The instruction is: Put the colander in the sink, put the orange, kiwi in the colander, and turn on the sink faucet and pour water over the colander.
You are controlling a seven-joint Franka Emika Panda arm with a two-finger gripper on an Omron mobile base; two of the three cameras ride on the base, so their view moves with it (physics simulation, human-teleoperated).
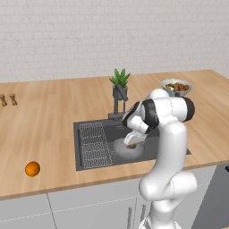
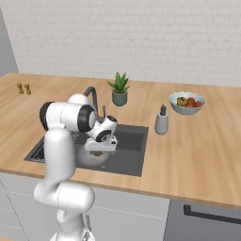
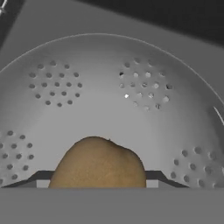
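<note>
The grey perforated colander (image 3: 100, 100) sits in the dark sink (image 1: 112, 129), seen also as colander (image 1: 120, 150) and colander (image 2: 89, 161). My gripper (image 1: 133, 142) hangs just above its bowl, shut on the brown-green kiwi (image 3: 98, 164). The kiwi fills the gap between the two dark fingertips (image 3: 41, 177) in the hand view. From the right base, the gripper (image 2: 97, 150) is over the sink's front half. The orange (image 1: 32, 169) lies on the wooden counter, far left of the sink near the front edge. The dark faucet (image 1: 117, 102) rises behind the basin, with its spout (image 2: 91, 92) above my arm.
A wire rack (image 1: 94, 144) covers the sink's left half. A potted plant (image 1: 120, 82) stands behind the faucet. A bowl of mixed fruit (image 2: 187, 102) and a grey soap dispenser (image 2: 162, 121) are right of the sink. Two small shakers (image 1: 8, 99) stand far left.
</note>
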